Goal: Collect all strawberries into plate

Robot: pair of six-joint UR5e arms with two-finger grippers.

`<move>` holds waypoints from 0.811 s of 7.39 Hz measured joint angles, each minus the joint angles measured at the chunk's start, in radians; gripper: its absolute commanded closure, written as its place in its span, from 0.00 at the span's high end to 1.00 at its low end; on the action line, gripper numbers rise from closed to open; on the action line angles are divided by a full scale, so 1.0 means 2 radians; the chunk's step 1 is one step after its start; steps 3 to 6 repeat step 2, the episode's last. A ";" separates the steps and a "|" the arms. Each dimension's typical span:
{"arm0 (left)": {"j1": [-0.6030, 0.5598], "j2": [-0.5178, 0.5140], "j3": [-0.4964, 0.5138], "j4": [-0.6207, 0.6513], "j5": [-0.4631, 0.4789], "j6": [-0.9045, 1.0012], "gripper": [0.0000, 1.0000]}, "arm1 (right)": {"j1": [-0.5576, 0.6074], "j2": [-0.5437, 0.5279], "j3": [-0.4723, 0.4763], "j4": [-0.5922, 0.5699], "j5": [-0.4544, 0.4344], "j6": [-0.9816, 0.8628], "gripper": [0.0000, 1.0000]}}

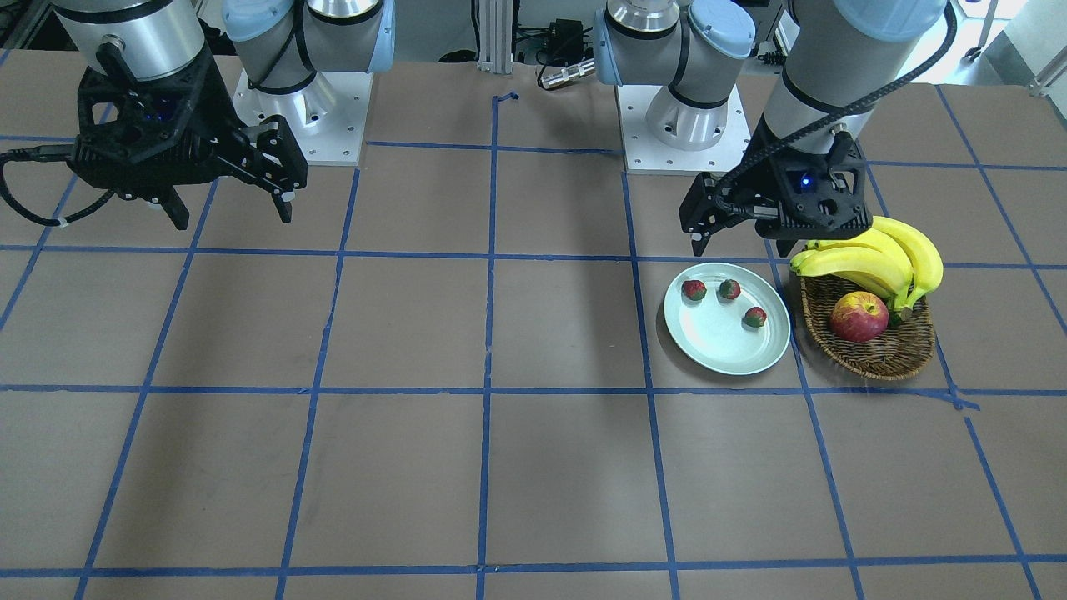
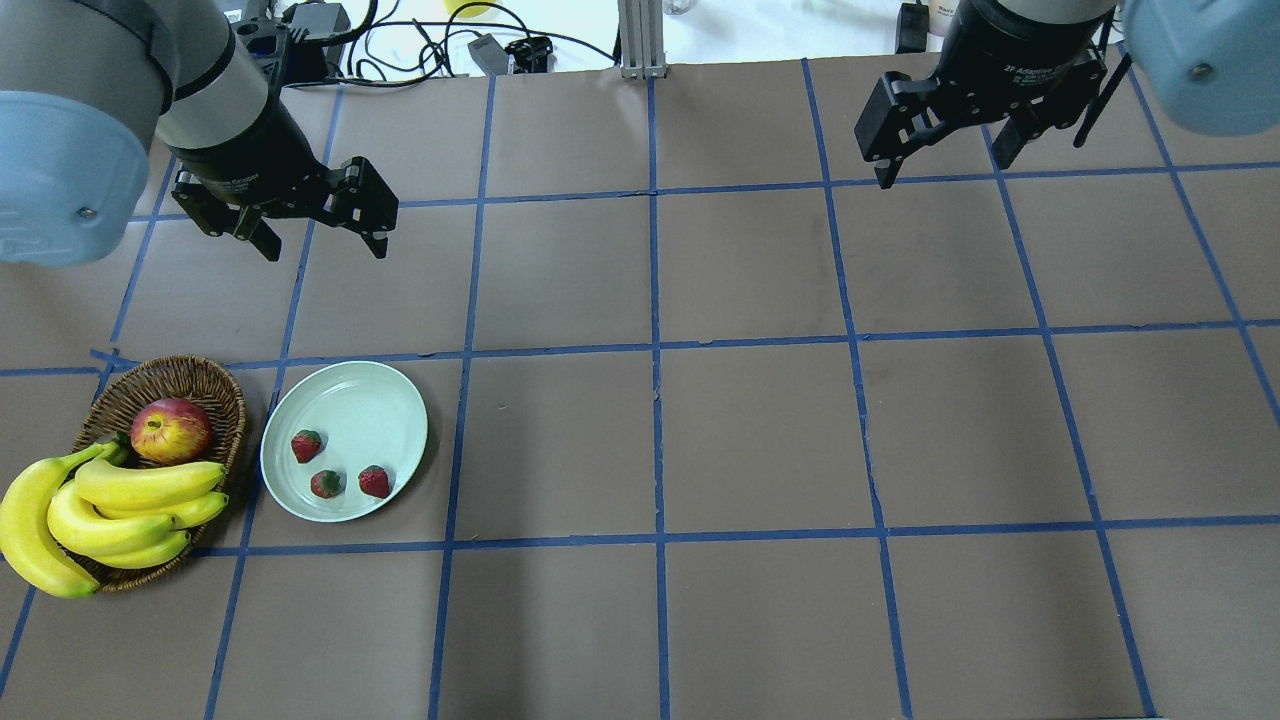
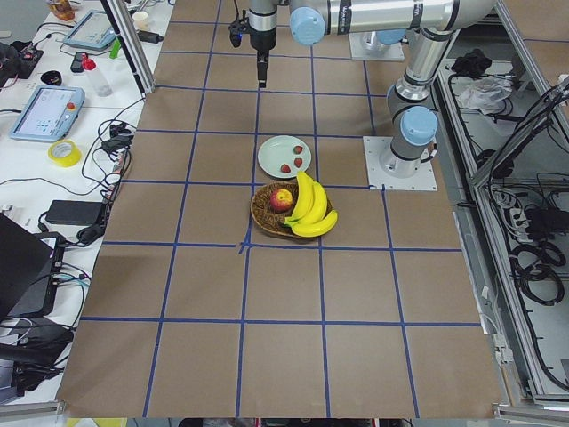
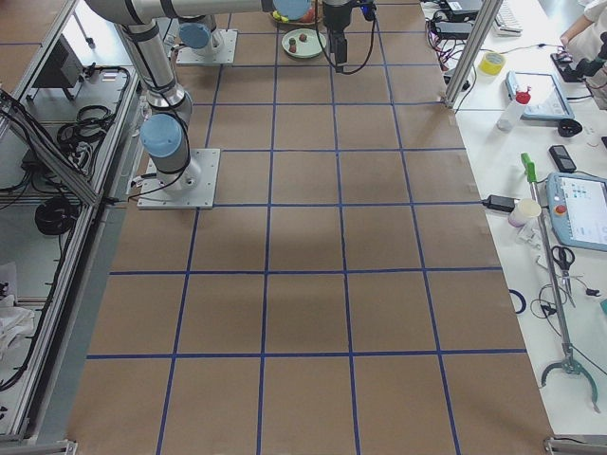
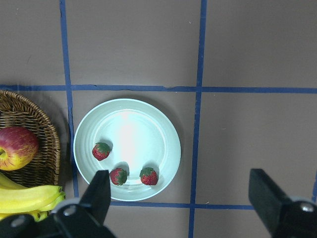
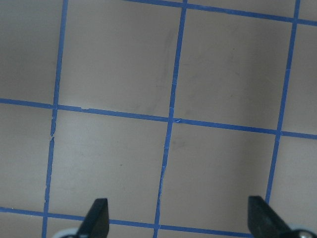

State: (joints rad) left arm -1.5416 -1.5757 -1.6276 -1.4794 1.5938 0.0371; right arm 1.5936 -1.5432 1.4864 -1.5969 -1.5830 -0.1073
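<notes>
The left jaws gape wide and hold nothing, high above the table near the plate (image 2: 360, 410). The right jaws, equally wide and empty, hang well apart toward the table's right end. All three strawberries (image 2: 326, 484) lie inside the plate, just beside the wicker basket (image 2: 225, 400), well in from every table edge. They look light, small and apt to roll, so grip across the red body, below the cap.

Strawberries (image 2: 307, 446) three; plate (image 2: 352, 398), basket (image 2: 188, 372), apple (image 2: 171, 430), banana bunch (image 2: 140, 488) one each.
</notes>
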 measured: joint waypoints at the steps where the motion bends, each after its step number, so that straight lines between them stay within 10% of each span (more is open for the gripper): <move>1: -0.004 0.007 0.004 -0.014 -0.006 0.000 1.00 | 0.000 0.000 0.000 0.000 0.000 0.000 1.00; 6: -0.005 0.012 0.006 -0.022 -0.011 0.001 1.00 | 0.000 0.000 0.000 0.000 0.000 0.000 1.00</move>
